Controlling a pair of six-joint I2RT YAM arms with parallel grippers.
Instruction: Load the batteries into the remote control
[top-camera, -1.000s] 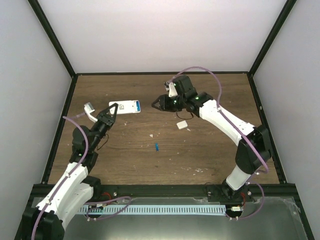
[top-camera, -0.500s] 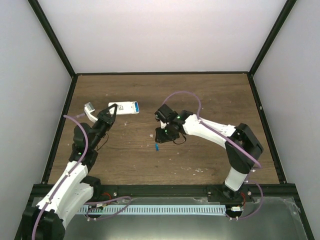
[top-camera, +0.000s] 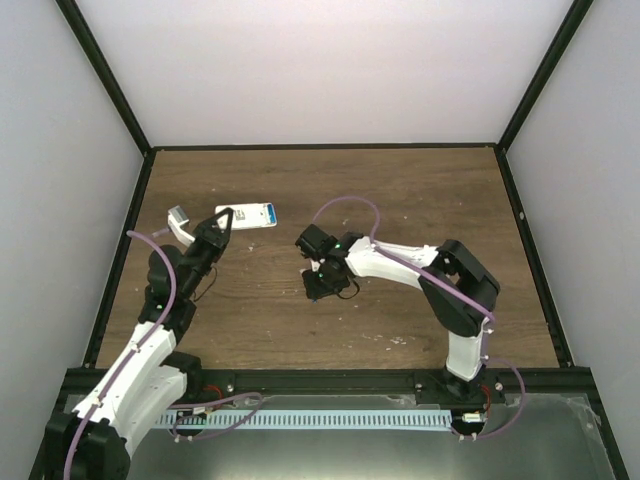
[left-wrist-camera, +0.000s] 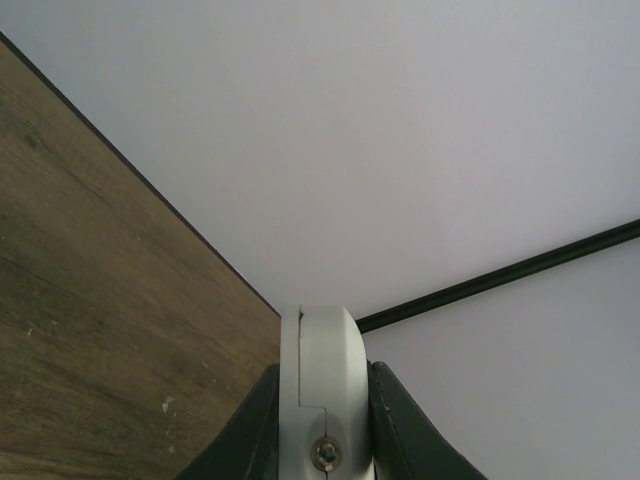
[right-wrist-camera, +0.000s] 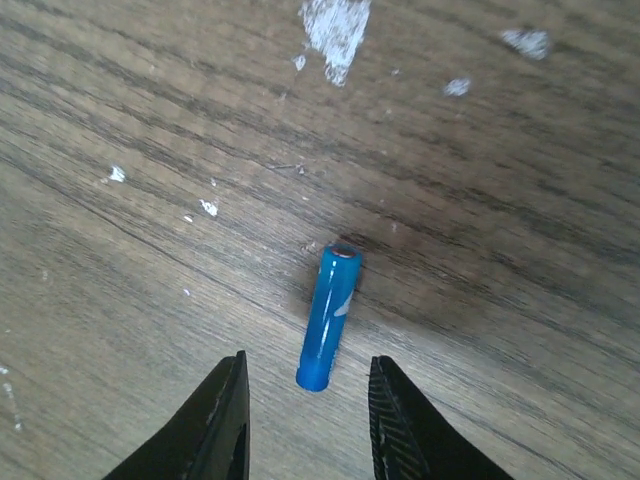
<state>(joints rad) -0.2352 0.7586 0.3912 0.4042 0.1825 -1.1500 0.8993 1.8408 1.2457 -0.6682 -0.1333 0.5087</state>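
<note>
The white remote control (top-camera: 248, 215) is held in the air at the back left with a blue patch at its right end. My left gripper (top-camera: 226, 218) is shut on its left end; in the left wrist view the remote (left-wrist-camera: 322, 380) shows edge-on, pinched between both jaws. One blue battery (right-wrist-camera: 328, 318) lies flat on the wood. My right gripper (right-wrist-camera: 307, 385) is open, low over it, one finger on each side of its near end, not touching. In the top view the right gripper (top-camera: 318, 285) covers that battery. No second loose battery shows.
The wooden table (top-camera: 420, 200) is bounded by a black frame and white walls. White specks (right-wrist-camera: 335, 25) mark the wood beyond the battery. The right arm (top-camera: 400, 262) stretches across the table's middle and hides the small white cover piece.
My right arm has swung from the back middle, forward and left, down over the blue battery, which it now covers in the top view. The left arm and remote have not moved.
</note>
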